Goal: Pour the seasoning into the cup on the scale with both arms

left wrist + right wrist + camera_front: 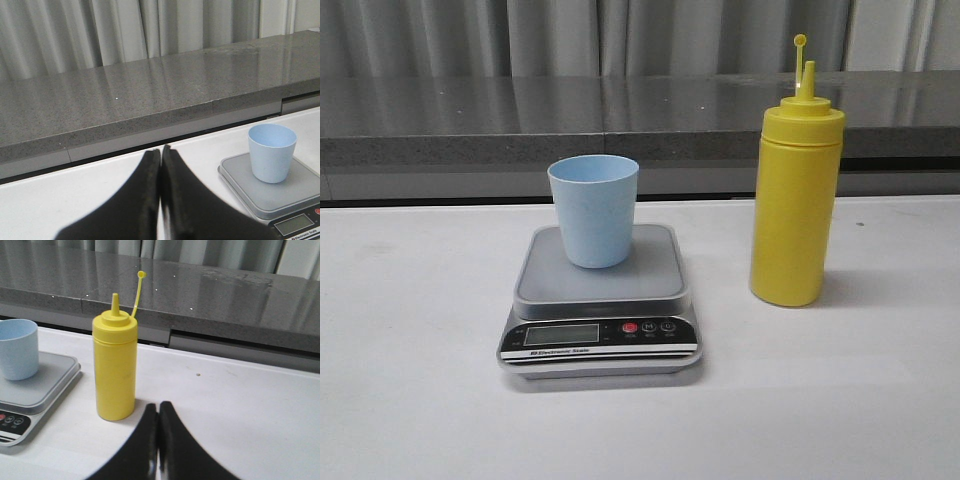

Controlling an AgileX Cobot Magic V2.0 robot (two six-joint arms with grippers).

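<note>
Cup standing on scale, seasoning bottle waiting beside it on the white tabletop

The scale, its black panel reading "Electronic Scale", is carrying the pale blue cup upright on its platform; the LCD digits are too faint to read. The yellow seasoning is standing upright just to its right, nozzle uncapped, label-free. Left tool and right tool are each showing fingers pressed together, holding nothing, bases cut off by the frame

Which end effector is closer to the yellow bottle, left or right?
Right. The right end effector sits shut just before the yellow bottle; the left end effector, also shut, faces the cup.
</note>
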